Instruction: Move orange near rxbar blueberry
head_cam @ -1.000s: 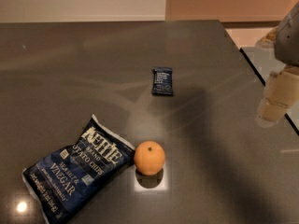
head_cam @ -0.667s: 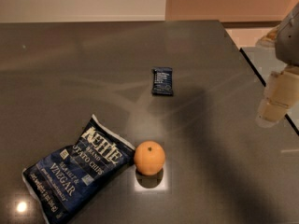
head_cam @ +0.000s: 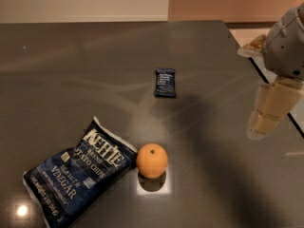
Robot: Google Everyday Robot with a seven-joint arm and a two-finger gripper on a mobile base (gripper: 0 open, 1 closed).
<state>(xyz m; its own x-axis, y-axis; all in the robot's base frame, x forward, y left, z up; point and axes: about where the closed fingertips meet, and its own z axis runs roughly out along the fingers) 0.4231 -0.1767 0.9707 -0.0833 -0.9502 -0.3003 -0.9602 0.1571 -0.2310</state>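
— Where's the orange?

— The orange (head_cam: 152,160) sits on the dark desk (head_cam: 71,70), toward the near edge and a little left of the middle. Its stem dot faces up, and a pale reflection shows on the glossy top just under it.

— Anything next to it?

— A blue chip bag (head_cam: 78,175) lies flat on its left, slanted, with its upper right corner just beside the fruit. I can't tell whether they touch.

— And the snack bar?

— The snack bar (head_cam: 165,82) lies flat farther back, near the middle of the desk and slightly right of the orange. It's a small navy wrapper with pale print, its long side running away from the camera. The two are well apart, with bare desk between them.

— Where's the claw?

— The claw (head_cam: 268,110) hangs at the right side of the view, over the desk's right edge, pointing down and a little left. It's cream-coloured, under the grey rounded arm (head_cam: 287,46).

— Is it gaping or closed?

— It stands wide open. It has hold of nothing: the orange and the snack bar both lie on the desk, well apart from it.
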